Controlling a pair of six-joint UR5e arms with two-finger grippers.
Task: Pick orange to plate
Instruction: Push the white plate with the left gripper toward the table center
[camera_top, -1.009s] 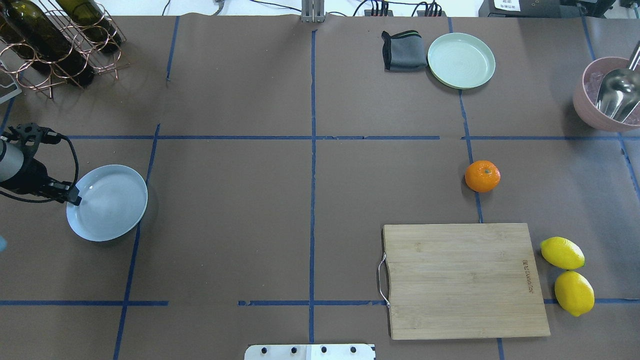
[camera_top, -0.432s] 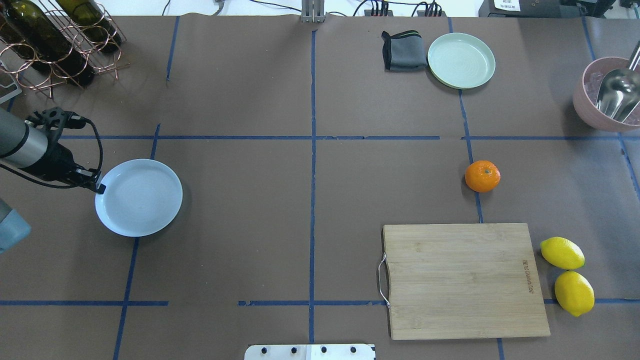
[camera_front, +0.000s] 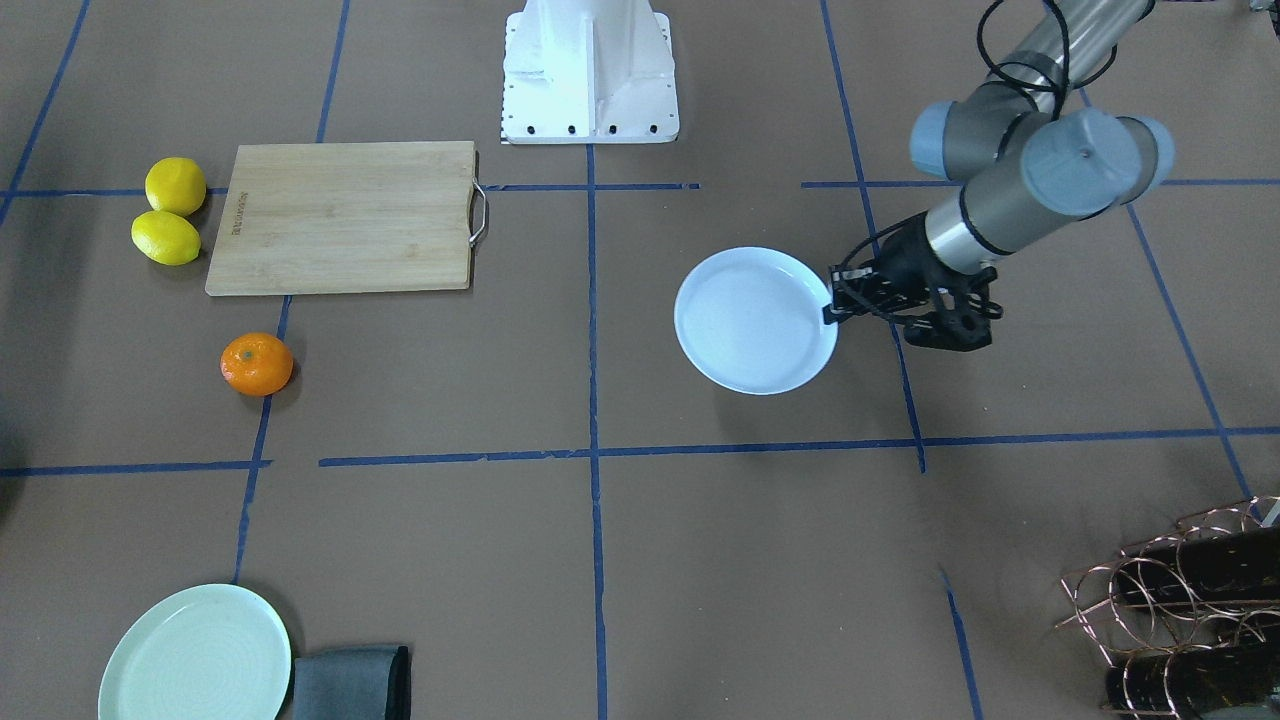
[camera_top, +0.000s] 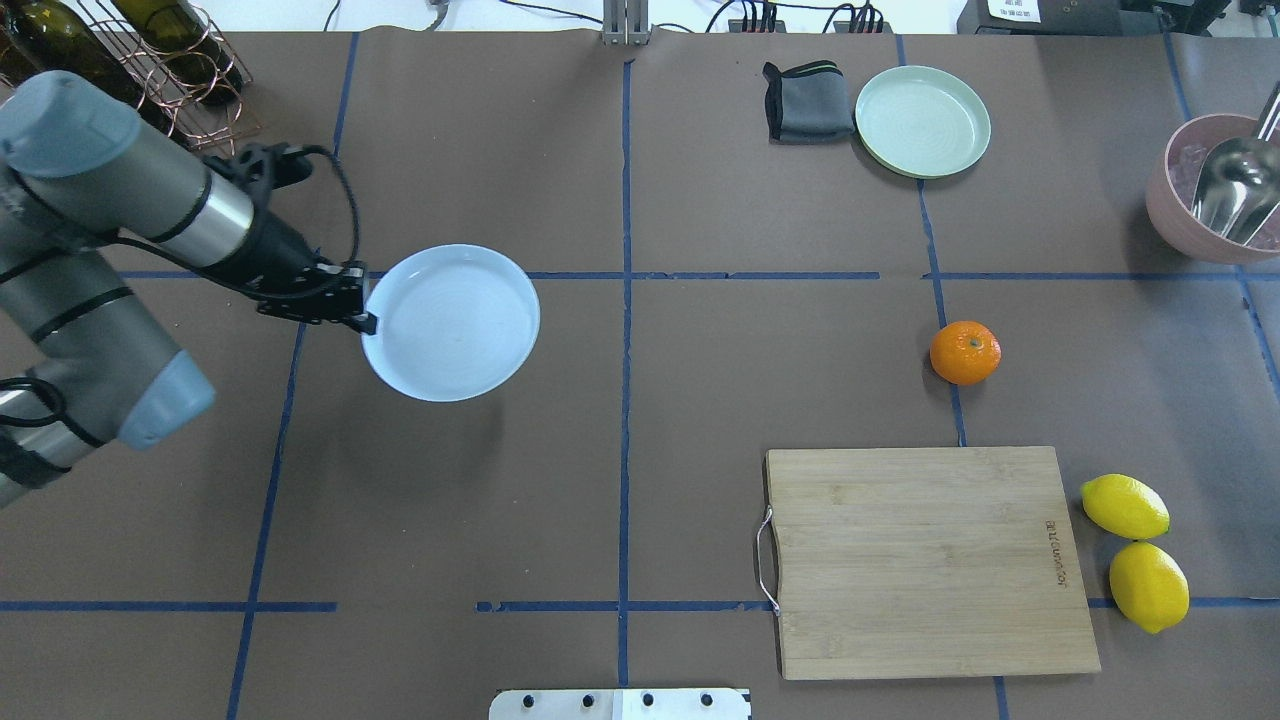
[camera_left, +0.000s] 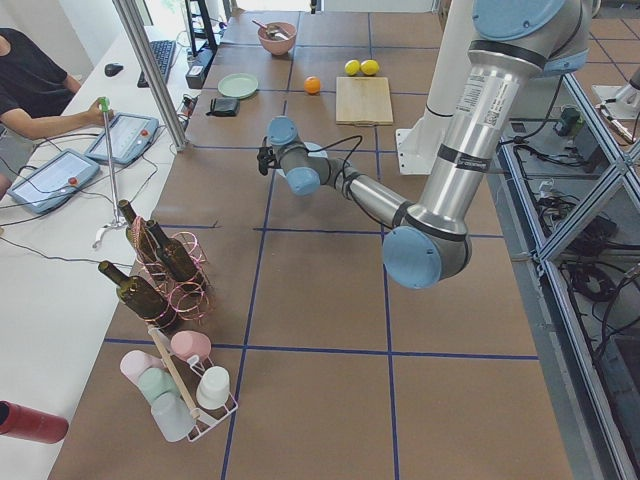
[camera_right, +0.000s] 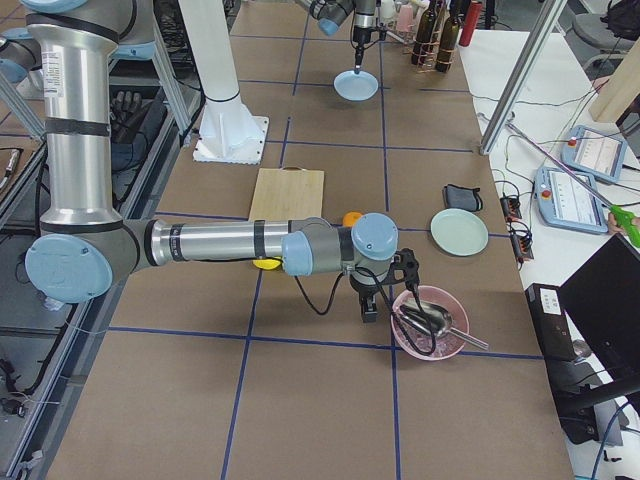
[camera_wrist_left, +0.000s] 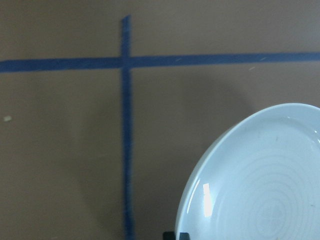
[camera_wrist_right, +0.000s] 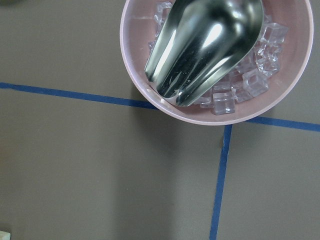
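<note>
The orange (camera_top: 965, 352) lies on the brown table right of centre, just beyond the cutting board; the front-facing view has the orange (camera_front: 257, 363) at its left. My left gripper (camera_top: 362, 318) is shut on the left rim of the pale bluish-white plate (camera_top: 450, 322) and holds it level, left of the table's middle line. The left wrist view shows the plate (camera_wrist_left: 260, 185) filling the lower right. My right gripper (camera_right: 368, 310) hangs beside the pink bowl, far from the orange; only the exterior right view shows it, so I cannot tell whether it is open or shut.
A wooden cutting board (camera_top: 930, 560) lies at the front right with two lemons (camera_top: 1125, 506) beside it. A mint-green plate (camera_top: 922, 121) and a grey cloth (camera_top: 805, 100) sit at the back. A pink bowl (camera_top: 1190, 225) with ice and a metal scoop stands far right. A wine rack (camera_top: 150, 60) occupies the back left.
My left arm has carried the plate from the table's left edge rightward and a little farther back, toward the centre. The orange has not moved.
</note>
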